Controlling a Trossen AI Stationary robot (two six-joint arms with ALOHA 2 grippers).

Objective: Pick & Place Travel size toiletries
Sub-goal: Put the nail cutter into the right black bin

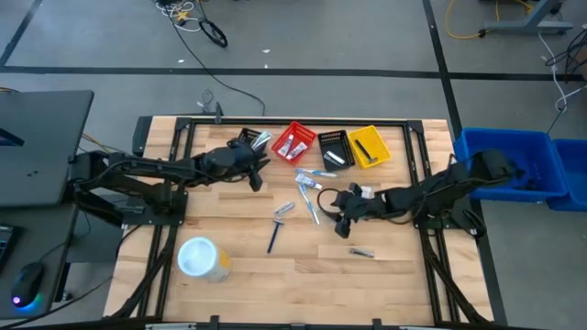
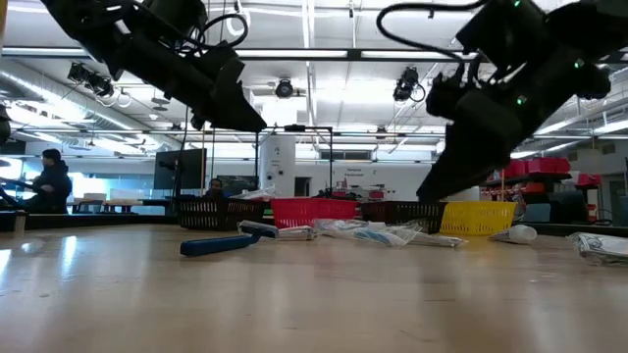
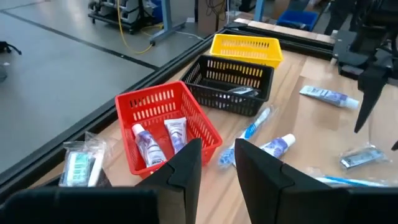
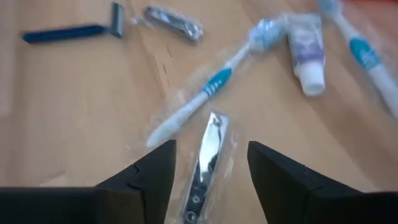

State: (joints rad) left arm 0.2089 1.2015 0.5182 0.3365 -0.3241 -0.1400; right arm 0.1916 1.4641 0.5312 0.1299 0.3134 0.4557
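Small toiletries lie scattered on the wooden table: a blue razor (image 1: 274, 237), a wrapped toothbrush (image 4: 205, 93), a white tube (image 4: 305, 57) and a wrapped silvery nail clipper (image 4: 209, 157). My right gripper (image 4: 211, 177) hovers open over that clipper, one finger on each side, touching nothing. My left gripper (image 3: 217, 168) is open and empty above the table, near the red basket (image 3: 163, 121). That basket holds two small tubes (image 3: 176, 134). A black basket (image 3: 231, 87) and a yellow basket (image 3: 245, 48) stand beside it.
A large white-lidded tub (image 1: 200, 258) stands near the table's near-left part. Another white tube (image 1: 361, 252) lies near the right arm. Another black basket (image 1: 248, 139) holds a wrapped item. Blue bins (image 1: 514, 170) sit off the table's right edge.
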